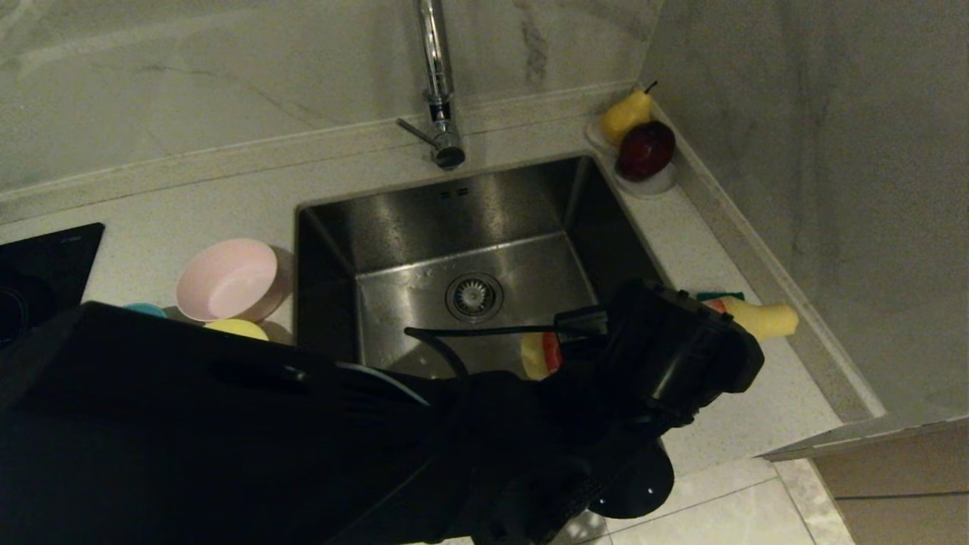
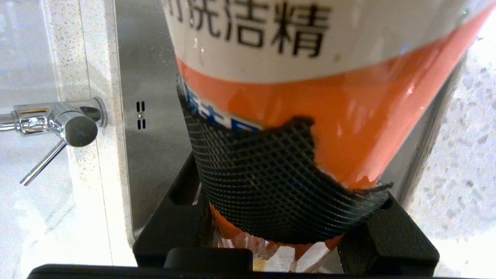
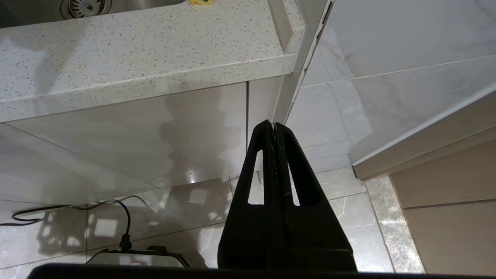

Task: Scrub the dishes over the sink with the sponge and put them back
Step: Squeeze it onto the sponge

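My left gripper (image 2: pixel 286 221) is shut on a dish-soap bottle (image 2: pixel 310 97) with an orange and white label and a black mesh band. One finger (image 2: pixel 174 221) presses each side of it. In the head view the left gripper (image 1: pixel 651 348) holds the bottle lying across the right edge of the sink (image 1: pixel 469 250), its yellow neck (image 1: pixel 764 319) over the counter. A dark green sliver behind the hand is the sponge (image 1: pixel 719 296), mostly hidden. The pink bowl (image 1: pixel 227 280), blue bowl (image 1: pixel 144 309) and yellow bowl (image 1: pixel 236 328) sit left of the sink. My right gripper (image 3: pixel 274 124) hangs shut below the counter.
A chrome tap (image 1: pixel 439 83) rises behind the sink. A white dish (image 1: pixel 651 185) with a pear and a dark red fruit stands in the back right corner by the wall. A black hob (image 1: pixel 45 265) lies at the far left.
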